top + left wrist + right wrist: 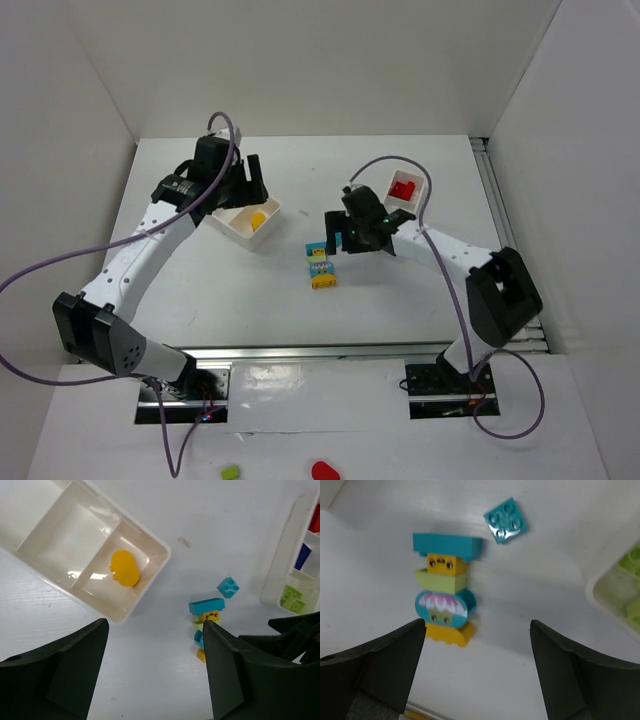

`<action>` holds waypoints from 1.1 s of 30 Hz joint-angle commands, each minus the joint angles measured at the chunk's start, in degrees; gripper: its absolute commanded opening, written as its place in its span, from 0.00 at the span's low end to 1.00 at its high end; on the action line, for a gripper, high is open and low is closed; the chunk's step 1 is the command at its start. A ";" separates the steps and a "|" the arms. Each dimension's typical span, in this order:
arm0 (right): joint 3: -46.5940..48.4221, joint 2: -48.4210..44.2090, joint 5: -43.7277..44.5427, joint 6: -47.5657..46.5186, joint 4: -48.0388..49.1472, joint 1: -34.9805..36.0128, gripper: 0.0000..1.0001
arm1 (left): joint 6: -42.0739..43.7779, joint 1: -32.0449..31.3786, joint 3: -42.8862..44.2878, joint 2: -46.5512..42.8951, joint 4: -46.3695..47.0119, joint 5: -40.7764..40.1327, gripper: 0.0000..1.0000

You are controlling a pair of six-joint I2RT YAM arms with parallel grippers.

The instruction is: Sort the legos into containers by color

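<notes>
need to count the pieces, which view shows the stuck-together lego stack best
The right wrist view: the lego stack lies close and whole, all five pieces distinct, teal to yellow. The left wrist view shows the stack smaller, partly hidden behind the left gripper. The top external view shows the stack tiny, colours only.

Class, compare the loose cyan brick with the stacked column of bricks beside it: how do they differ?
The loose cyan brick is one single-coloured piece; the stacked column joins several pieces in cyan, yellow and lime. The brick shows its four studs to the camera; the column lies on its side. Both lie on the table, apart from each other.
</notes>
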 commanded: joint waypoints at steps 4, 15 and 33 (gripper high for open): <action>12.61 12.30 6.18 1.33 -0.66 0.53 0.86 | -2.71 5.89 -3.08 0.36 -1.92 5.89 0.85; 22.28 22.08 11.47 -4.03 -7.26 -2.11 0.54 | -1.04 7.65 -3.70 0.88 -1.92 9.50 0.83; 22.28 28.23 4.35 -7.99 -6.47 -3.87 0.59 | -1.57 25.66 19.14 27.75 -3.68 7.93 0.85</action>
